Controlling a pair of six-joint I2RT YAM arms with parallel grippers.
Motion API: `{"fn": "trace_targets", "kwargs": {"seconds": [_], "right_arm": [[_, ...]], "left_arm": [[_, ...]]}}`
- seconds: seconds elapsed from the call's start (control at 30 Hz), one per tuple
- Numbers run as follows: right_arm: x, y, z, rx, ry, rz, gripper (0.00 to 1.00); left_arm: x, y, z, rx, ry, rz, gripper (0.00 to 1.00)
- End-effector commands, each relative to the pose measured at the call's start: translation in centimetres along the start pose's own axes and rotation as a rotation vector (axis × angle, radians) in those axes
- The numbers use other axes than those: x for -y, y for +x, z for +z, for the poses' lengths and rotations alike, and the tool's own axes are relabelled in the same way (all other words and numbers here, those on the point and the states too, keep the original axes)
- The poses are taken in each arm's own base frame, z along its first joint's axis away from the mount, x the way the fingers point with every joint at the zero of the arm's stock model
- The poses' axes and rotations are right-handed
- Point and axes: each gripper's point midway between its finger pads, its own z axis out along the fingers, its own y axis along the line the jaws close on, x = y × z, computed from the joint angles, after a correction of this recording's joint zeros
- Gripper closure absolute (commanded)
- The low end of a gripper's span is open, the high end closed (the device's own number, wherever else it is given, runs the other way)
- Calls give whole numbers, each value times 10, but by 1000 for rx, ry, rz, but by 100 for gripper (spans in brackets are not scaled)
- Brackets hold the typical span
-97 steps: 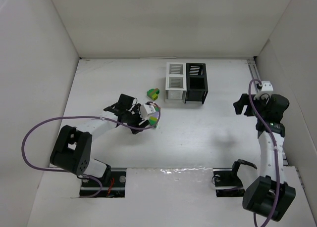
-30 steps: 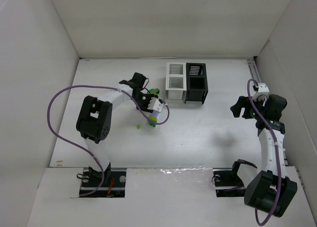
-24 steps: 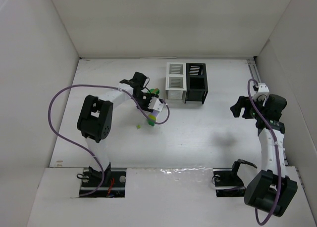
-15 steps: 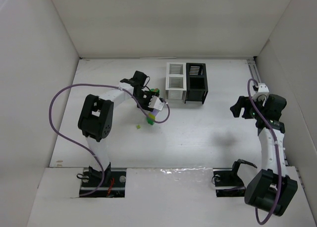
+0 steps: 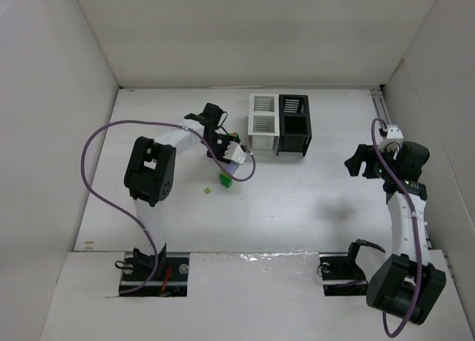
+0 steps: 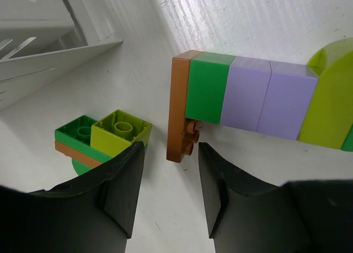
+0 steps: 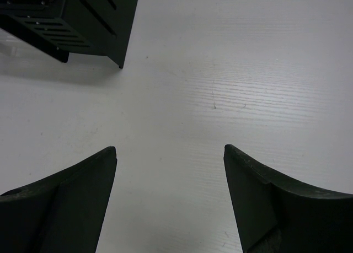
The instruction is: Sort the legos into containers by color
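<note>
Just left of the containers point(image 5: 262, 142), the left arm point(image 5: 152, 170) is standing quite differently from three seconds back. Then it was folded low with its elbow well away from the containers. Now the elbow is raised and swung closer, and the forearm is stretching toward the white side of the block. Over the last second it has been edging a little closer still. The right arm point(image 5: 404, 207), well off to the right of the containers, is keeping the same upright pose throughout.

The long stack point(image 6: 248, 98) is lying on its side on the bench point(image 5: 297, 200), to the near left of the containers. It is running from an orange-brown plate through a green brick and two lavender bricks to a rounded yellow-green piece. The left claw point(image 6: 169, 149) is hanging just above the orange-brown end. Its fingers are standing partly apart on either side of that end's corner, with a gap showing, so it is gripping nothing.

The short stack point(image 6: 105, 137), green and yellow-green over orange-brown, is sitting just beside one finger, between the long stack and the containers' white wall. A loose yellow-green piece point(image 5: 208, 190) is lying farther from the containers than either stack, where it was a second ago.

The right claw point(image 7: 170, 154) is hovering over the bench with its fingers spread wide, holding nothing. A black corner of the containers is showing beyond it.
</note>
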Motion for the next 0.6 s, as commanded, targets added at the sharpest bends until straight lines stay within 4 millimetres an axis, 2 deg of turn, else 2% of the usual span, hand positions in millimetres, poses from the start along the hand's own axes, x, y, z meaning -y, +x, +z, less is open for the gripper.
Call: {"fn": "trace_targets", "kwargs": {"seconds": [0.0,0.13,0.2,0.4,0.57], "right_arm": [[-3,-11,-1,32,-15,-17,17],[-4,-11,-3,32,-15,-17,17],[-4,-11,-3,32,-15,-17,17],[-3,-9,-1,24,-16,-13,17],[-3,-9,-1,24,-16,-22,17]], "left_arm": [[0,-9,0,27,43,47,59],[2,-10,1,24,87,76,61],[11,-9,6,32,134,94,62],[14,-17,10,42,159,115,62],[21,-16,13,30,190,121,68]]}}
